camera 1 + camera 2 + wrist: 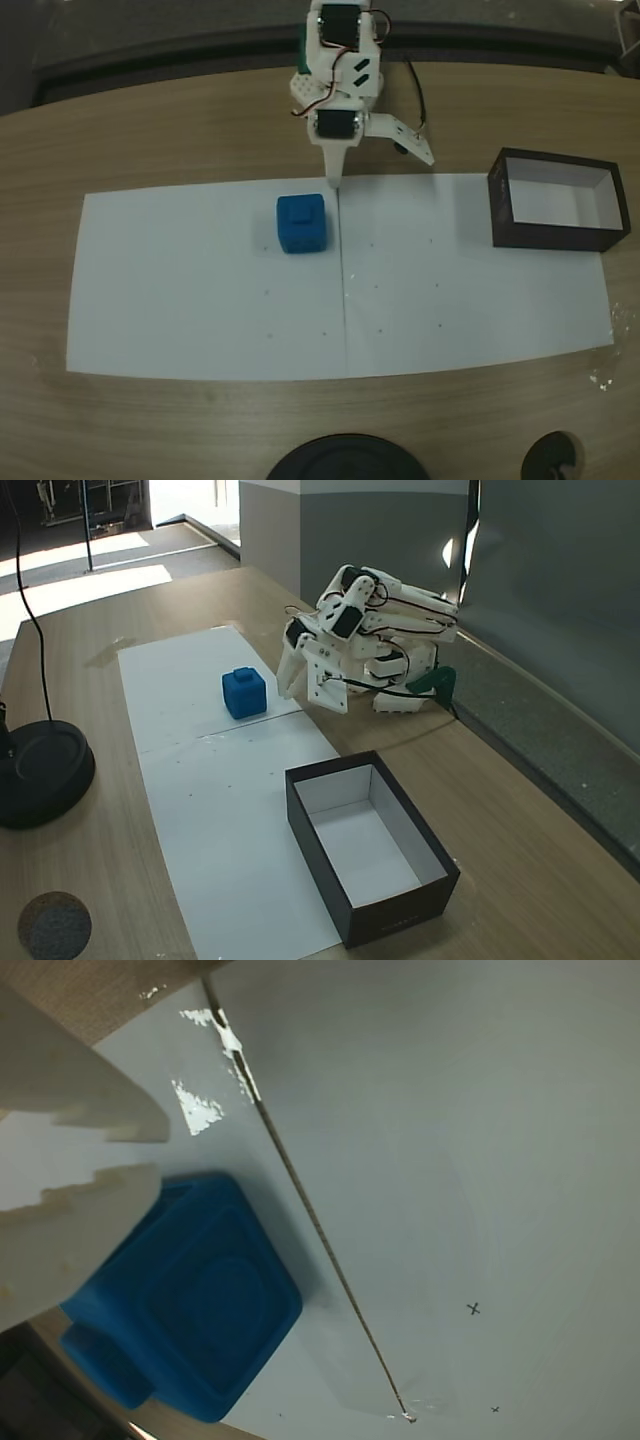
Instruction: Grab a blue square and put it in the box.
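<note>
The blue square sits on the white paper, well apart from the box. Just beside the square, the pincer holds nothing, its jaws shut.

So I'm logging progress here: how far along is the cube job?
Early. Nothing is delivered: the box shows only its pale inside. In hand: the gripper is shut and empty beside the blue square, which sits ungripped on the white paper. Left: open, close on the square, lift it, carry it over the box and release.
</note>
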Motion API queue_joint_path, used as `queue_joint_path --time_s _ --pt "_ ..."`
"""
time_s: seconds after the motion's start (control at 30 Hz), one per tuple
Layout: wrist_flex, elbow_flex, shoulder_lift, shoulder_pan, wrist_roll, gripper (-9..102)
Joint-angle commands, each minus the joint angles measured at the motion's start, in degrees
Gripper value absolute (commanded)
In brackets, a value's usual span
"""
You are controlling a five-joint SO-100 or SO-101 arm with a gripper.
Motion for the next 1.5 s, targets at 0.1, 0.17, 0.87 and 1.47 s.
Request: queue_joint_path --time_s 0.1,0.17,0.87,1.47 --pt "0.62 -3.69 0.97 -0.09 0.18 0" --pt "0.62 -3.69 0.97 -0.09 0.18 0" --pt "-4.66 -2.90 0.97 -2.29 -1.32 5" --pt "-7.03 -23.82 -20.39 6.59 -11.16 34"
